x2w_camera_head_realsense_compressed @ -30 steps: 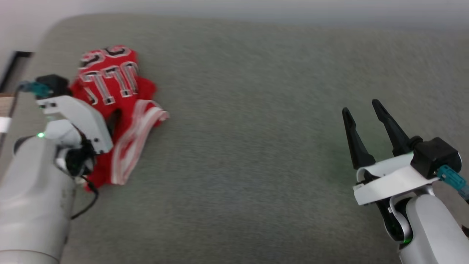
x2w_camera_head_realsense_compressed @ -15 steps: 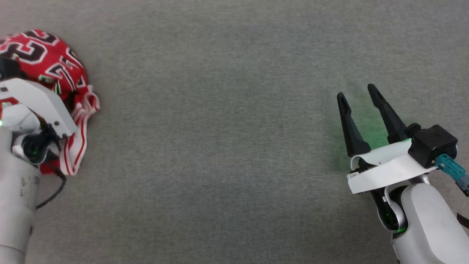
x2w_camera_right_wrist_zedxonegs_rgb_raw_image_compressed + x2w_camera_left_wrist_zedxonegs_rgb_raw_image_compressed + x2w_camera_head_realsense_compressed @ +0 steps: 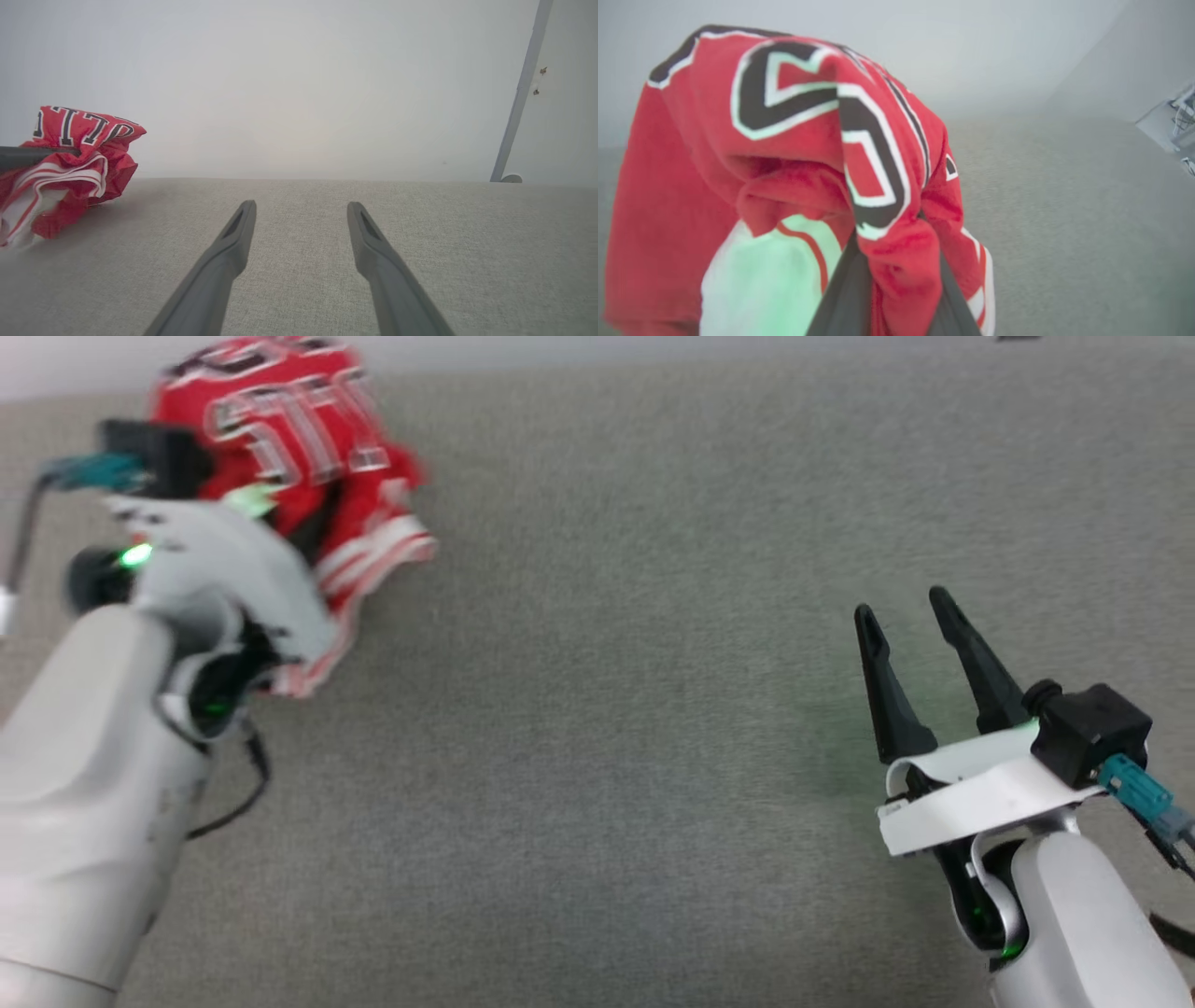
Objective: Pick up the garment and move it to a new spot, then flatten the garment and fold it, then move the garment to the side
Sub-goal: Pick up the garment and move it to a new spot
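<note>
The garment (image 3: 308, 448) is a bunched red jersey with black, white-outlined lettering and white-and-red striped trim, at the far left of the grey surface. My left gripper (image 3: 299, 523) reaches into it from the near side. In the left wrist view the two dark fingers (image 3: 845, 289) of my left gripper (image 3: 896, 261) pinch a fold of the garment (image 3: 784, 140), and the cloth hides their tips. The right wrist view shows the garment (image 3: 70, 163) as a heap at the left, with one left finger (image 3: 18, 156) running into it. My right gripper (image 3: 901, 602) (image 3: 301, 203) stands open and holds nothing, far to the right.
The grey cloth-covered surface (image 3: 607, 709) stretches wide between the two arms. Its far edge meets a pale wall (image 3: 299, 93). A grey upright pole (image 3: 518, 93) stands beyond the far right edge. Some pale equipment (image 3: 1176, 121) shows at the right of the left wrist view.
The head camera has swung about between frames. My left gripper has closed on the garment, which now sits bunched up higher. The right gripper has stayed open but shifted a little.
</note>
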Available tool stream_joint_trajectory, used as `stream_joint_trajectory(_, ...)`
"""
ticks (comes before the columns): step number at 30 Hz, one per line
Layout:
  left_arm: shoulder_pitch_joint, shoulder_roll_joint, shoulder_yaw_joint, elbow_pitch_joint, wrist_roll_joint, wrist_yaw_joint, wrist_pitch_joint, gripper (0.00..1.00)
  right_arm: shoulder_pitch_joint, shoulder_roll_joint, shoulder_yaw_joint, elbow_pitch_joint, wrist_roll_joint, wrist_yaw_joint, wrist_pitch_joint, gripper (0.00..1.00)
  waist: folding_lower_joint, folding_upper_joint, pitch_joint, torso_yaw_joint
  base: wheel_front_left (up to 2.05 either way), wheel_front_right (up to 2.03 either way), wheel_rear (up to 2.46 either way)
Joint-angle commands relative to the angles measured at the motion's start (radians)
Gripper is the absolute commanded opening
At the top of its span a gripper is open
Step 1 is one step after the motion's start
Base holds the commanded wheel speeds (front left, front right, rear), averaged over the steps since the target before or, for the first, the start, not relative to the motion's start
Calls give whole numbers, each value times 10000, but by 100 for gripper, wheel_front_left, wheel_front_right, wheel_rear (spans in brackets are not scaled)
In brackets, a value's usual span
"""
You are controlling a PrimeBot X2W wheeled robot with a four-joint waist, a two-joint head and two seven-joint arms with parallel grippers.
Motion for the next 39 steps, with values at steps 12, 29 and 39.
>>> stream_joint_trajectory(12,-1271,363,-4042,-3456,-440,-21,541,0,537,357,-588,-108,295,-14,-6,100,0,0,-92,-1711,0,0,0)
stream_joint_trajectory(29,-1785,717,-7644,-2078,-1614,-20,1739,0,488,780,-1441,-258,679,-14,-8,100,0,0,811,-3648,0,0,0)
stream_joint_trajectory(39,-776,700,-7893,-1226,-1085,16,3281,0,377,796,-1317,-271,1021,-14,-6,100,0,0,1049,-3855,0,0,0)
